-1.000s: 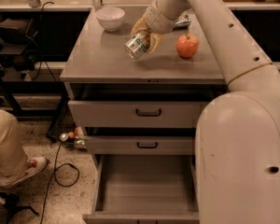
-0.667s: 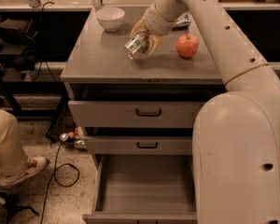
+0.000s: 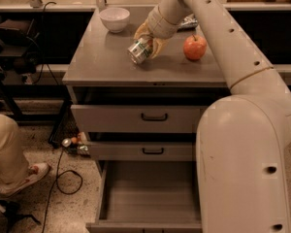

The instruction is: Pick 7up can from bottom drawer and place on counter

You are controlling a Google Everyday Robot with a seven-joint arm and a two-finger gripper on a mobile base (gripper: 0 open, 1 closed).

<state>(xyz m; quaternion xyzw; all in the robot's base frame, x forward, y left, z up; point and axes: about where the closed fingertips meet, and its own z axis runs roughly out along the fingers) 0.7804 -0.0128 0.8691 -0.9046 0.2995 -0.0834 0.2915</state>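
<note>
The 7up can (image 3: 139,51), silver and green with a shiny end facing me, is tilted on its side in my gripper (image 3: 146,43) over the middle of the counter (image 3: 102,57). The gripper's yellowish fingers are opening around the can, which is at or just above the counter surface. The bottom drawer (image 3: 150,195) stands pulled open below, its grey floor bare. My white arm reaches in from the lower right and hides the drawer's right part.
A white bowl (image 3: 114,19) sits at the counter's back left. A red apple (image 3: 195,47) sits right of the gripper. A crinkled bag (image 3: 188,22) lies behind it. Two closed drawers with black handles (image 3: 153,116) are above the open one. A person's leg (image 3: 9,154) and cables are on the floor at left.
</note>
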